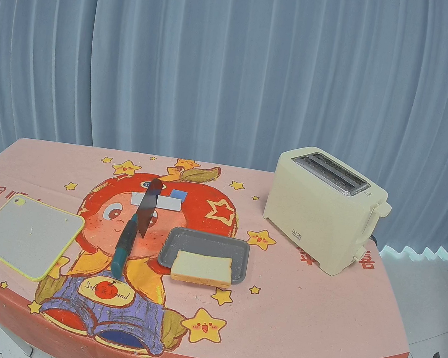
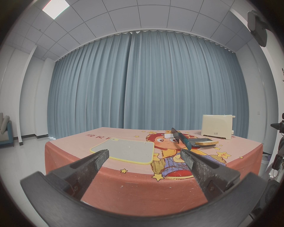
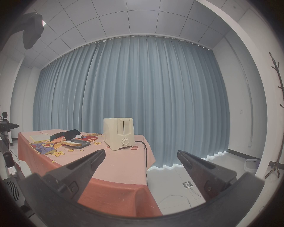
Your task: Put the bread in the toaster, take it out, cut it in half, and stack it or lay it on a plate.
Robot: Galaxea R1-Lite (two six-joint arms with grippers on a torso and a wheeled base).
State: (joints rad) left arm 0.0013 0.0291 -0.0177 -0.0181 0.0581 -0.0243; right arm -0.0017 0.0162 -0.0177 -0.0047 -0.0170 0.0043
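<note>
Cream-white bread slice [image 1: 202, 269], 1 only, lies flat, long axis left-right across table [image 1: 298, 311], crust edge facing robot. Most of it sits over near part of grey tray [image 1: 208, 243] (1 tray). Left gripper [image 2: 144, 152]: jaws spread wide, nothing held, off table's near-left edge. Right gripper [image 3: 141, 152]: also wide apart & empty, off near-right side. Bread well apart from both, approx between them, further in on table. 1 toaster [image 1: 323, 209], 2 slots on top, right of tray, apart. 1 knife [image 1: 135, 227] just left of tray, teal handle toward robot, dark blade pointing away. 1 cutting board [image 1: 29, 235] at far left.
</note>
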